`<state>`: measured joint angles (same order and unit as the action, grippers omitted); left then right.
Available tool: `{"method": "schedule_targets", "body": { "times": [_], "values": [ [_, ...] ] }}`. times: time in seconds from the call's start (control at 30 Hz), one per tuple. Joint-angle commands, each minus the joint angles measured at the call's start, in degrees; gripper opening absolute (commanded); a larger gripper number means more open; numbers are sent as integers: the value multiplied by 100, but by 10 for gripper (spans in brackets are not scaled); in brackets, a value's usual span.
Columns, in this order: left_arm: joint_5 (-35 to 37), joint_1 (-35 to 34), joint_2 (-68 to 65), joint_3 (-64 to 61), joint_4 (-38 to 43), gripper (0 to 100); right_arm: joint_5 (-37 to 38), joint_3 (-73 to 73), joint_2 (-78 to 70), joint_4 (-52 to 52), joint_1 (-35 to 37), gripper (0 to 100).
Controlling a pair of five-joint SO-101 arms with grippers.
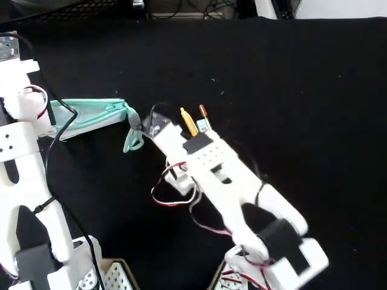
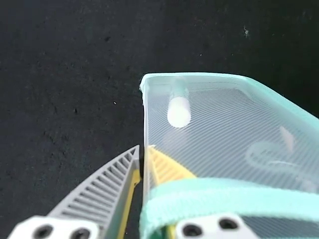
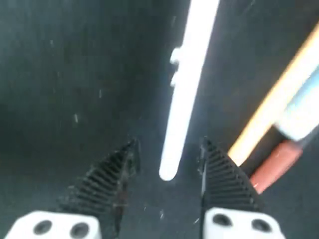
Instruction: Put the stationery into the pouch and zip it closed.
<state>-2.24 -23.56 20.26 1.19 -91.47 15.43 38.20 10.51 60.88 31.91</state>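
The clear pouch (image 1: 91,115) with teal trim lies at the left of the black table. Its teal strap (image 1: 133,140) hangs toward the middle. My left gripper (image 1: 54,118) is shut on the pouch's near end; in the left wrist view the pouch (image 2: 224,134) sits between the left gripper's (image 2: 143,152) two fingers. My right gripper (image 1: 152,124) is just right of the strap and stands open (image 3: 167,154), with a white pen (image 3: 187,84) lying on the cloth between its fingertips. A yellow pen (image 1: 188,121) and a brown pen (image 1: 204,112) lie beside it.
A small light blue item (image 1: 203,125) lies against the yellow pen (image 3: 279,99), and the brown pen's end (image 3: 274,167) is next to one right finger (image 3: 222,174). Black cloth (image 1: 290,90) covers the table to the far and right sides.
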Motion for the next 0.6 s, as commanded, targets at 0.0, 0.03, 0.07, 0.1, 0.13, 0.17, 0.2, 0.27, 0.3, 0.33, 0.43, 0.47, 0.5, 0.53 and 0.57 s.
{"method": "schedule_targets", "body": {
  "times": [0.0, 0.03, 0.07, 0.1, 0.13, 0.17, 0.2, 0.27, 0.3, 0.33, 0.43, 0.47, 0.5, 0.53, 0.57],
  "values": [
    [-18, -66, 26, 31, 53, 29, -70, -356, 505, -598, -53, 188],
    [-18, -66, 26, 31, 53, 29, -70, -391, 462, -774, -44, 191],
    [-18, -66, 26, 31, 53, 29, -70, -453, 365, -914, -26, 194],
    [-18, -66, 26, 31, 53, 29, -53, -541, 198, -993, 9, 194],
    [-18, -66, 26, 31, 53, 29, -35, -664, -4, -1037, 35, 194],
    [-18, -66, 26, 31, 53, 29, -26, -822, -242, -1055, 44, 194],
    [-18, -66, 26, 31, 53, 29, -18, -1007, -523, -1055, 44, 194],
    [-18, -66, 26, 31, 53, 29, -18, -1464, -1086, -1055, 26, 194],
    [-18, -66, 26, 31, 53, 29, -26, -1692, -1367, -1055, 18, 194],
    [-18, -66, 26, 31, 53, 29, -26, -1912, -1631, -1055, 18, 193],
    [-18, -66, 26, 31, 53, 29, -62, -2510, -2343, -1055, 26, 192],
    [-18, -66, 26, 31, 44, 29, -62, -2677, -2545, -1055, 26, 191],
    [-18, -66, 26, 13, 44, 29, -62, -2844, -2730, -1055, 26, 191],
    [-18, -66, 26, -22, 53, 29, -62, -3011, -2905, -1055, 26, 191],
    [-18, -66, 35, -31, 53, 29, -70, -3152, -3064, -1055, 26, 191]
  ]
}}
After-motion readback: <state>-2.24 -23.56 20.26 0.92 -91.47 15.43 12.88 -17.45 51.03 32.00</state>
